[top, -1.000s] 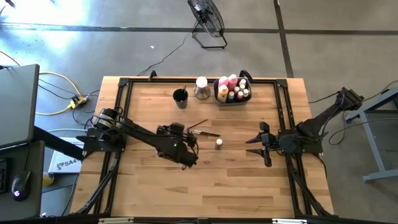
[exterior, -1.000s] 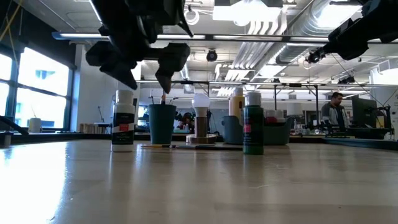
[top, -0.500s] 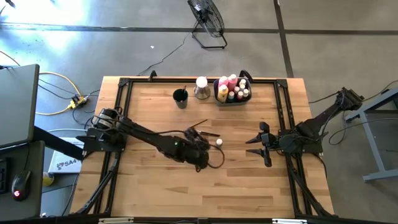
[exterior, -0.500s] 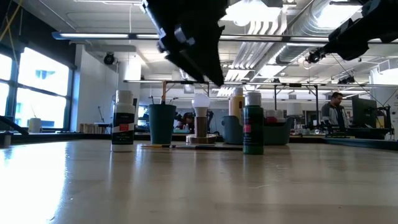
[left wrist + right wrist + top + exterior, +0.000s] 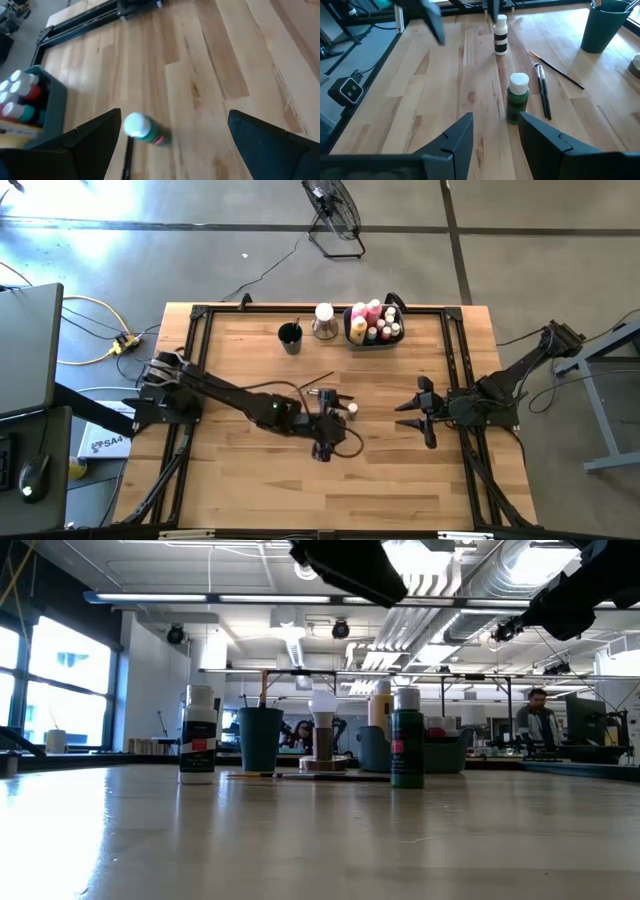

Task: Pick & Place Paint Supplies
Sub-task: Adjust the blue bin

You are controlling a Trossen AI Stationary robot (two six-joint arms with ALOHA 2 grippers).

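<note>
Over mid-table: my left pincer (image 5: 173,116) hung spread and empty, the green bottle (image 5: 145,130) off toward one finger.
The jaws stood wide, probably so both fingers could pass the bottle's sides on descent; the bottle stood upright on the bare wood, just beside the brushes (image 5: 542,92) and well apart from the bin (image 5: 375,340). My right pincer (image 5: 496,119) waited at the table's right side, half spread, gripping nothing. The high view hid most of my left fingers; the left wrist view showed the white cap between them.
</note>
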